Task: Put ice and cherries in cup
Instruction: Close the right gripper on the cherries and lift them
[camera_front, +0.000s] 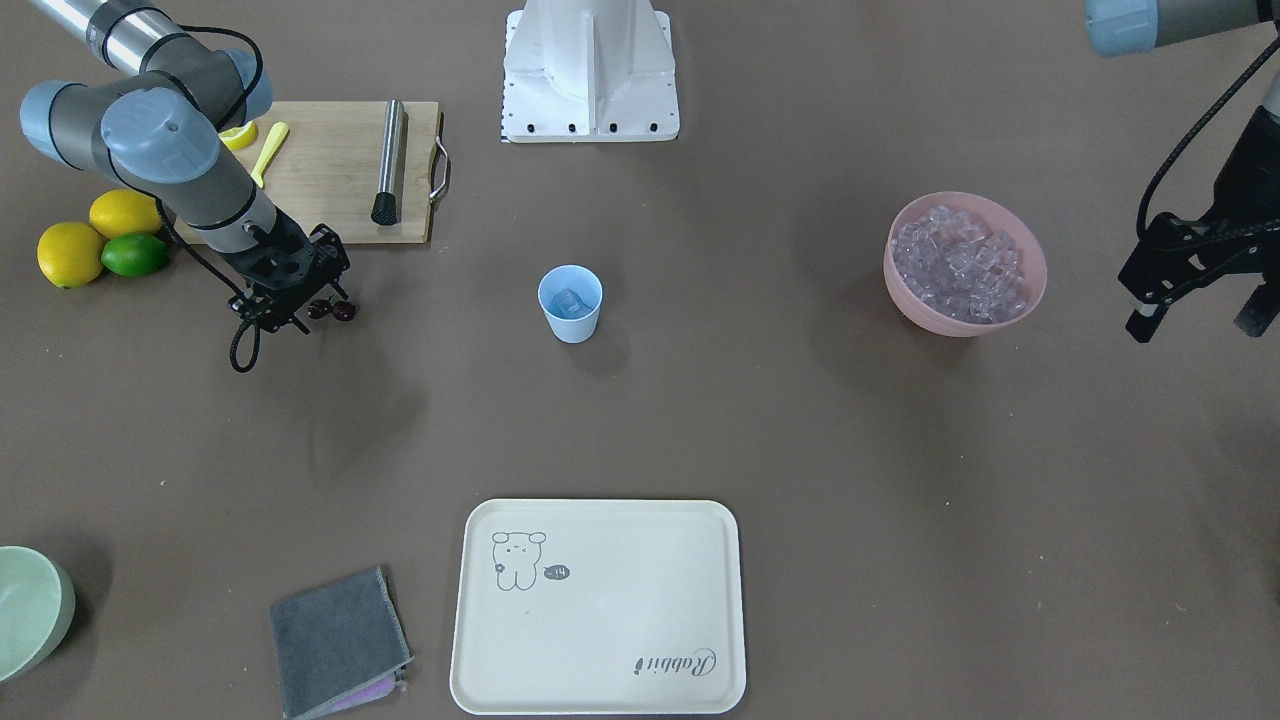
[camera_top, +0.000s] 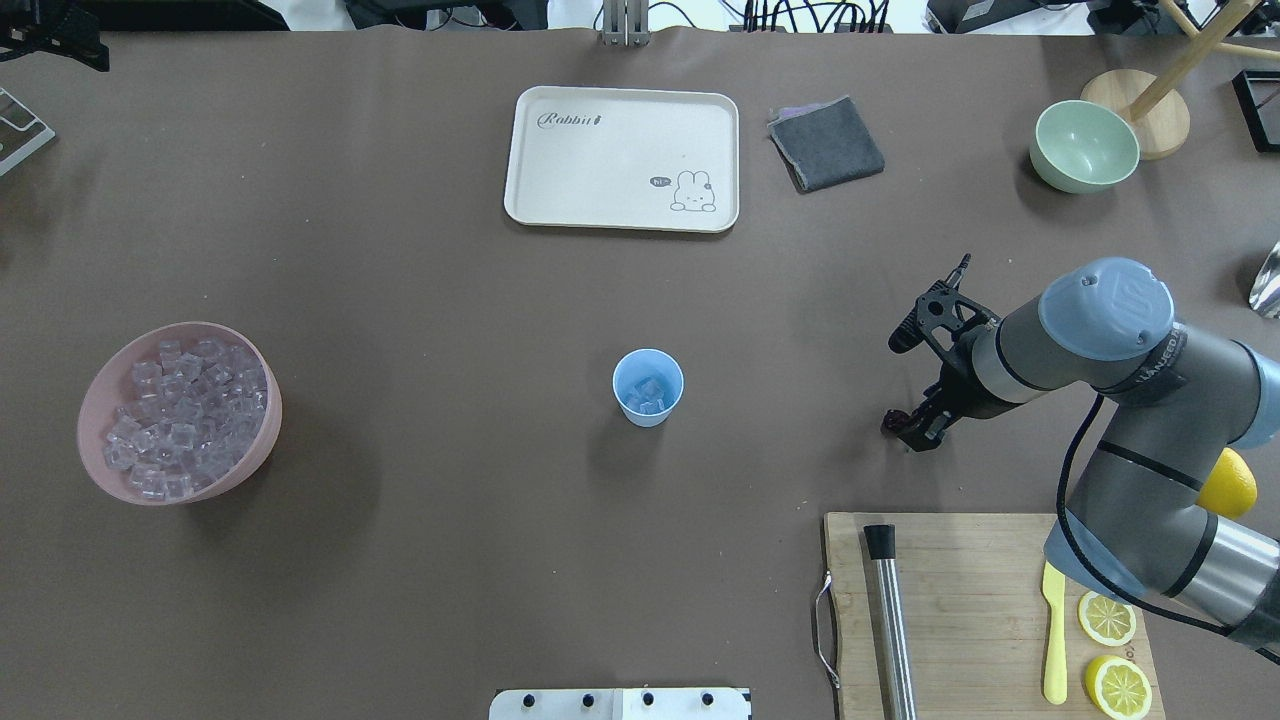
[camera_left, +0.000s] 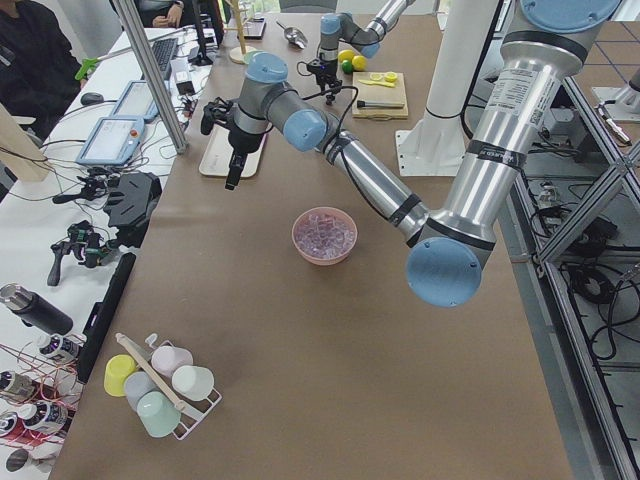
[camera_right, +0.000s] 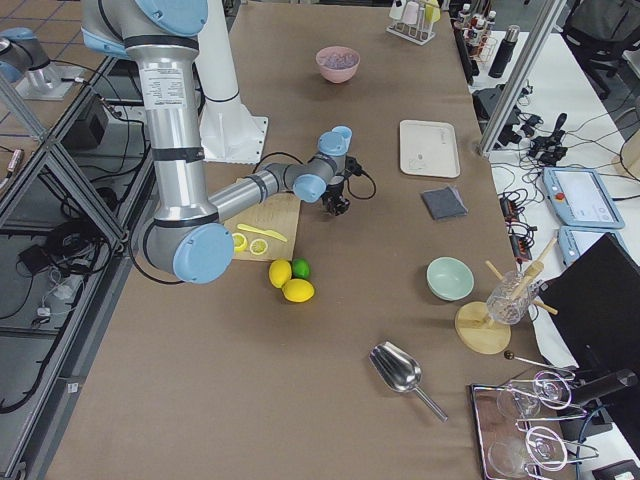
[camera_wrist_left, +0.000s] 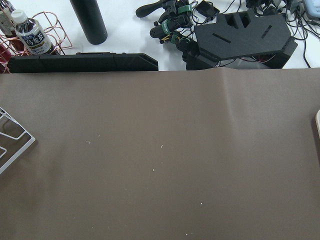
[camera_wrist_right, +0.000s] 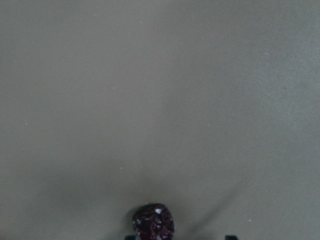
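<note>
Right gripper (camera_front: 305, 312) is down low over the table with the cherries (camera_front: 336, 311) right at its tips. The right wrist cam shows one dark cherry between the two tip slivers at the bottom edge, hugging one side. The jaws aren't clamped on the fruit or stem, only straddling it. Cup (camera_front: 570, 303) is well off to that gripper's side toward table centre, upright, with some ice (camera_top: 647, 393) already in it. Left gripper (camera_front: 1197, 318) hangs with fingers apart and holds nothing, just outboard of the pink bowl (camera_front: 920, 312) full of ice. Step in hand looks like the cherry pick. To do it well, close on the fruit or where the stems join, not on one thin stem. Check that both cherries come up before traversing. Go in above the cup rim, centre over the opening and release low. The cup looks light and would likely tip if clipped.
</note>
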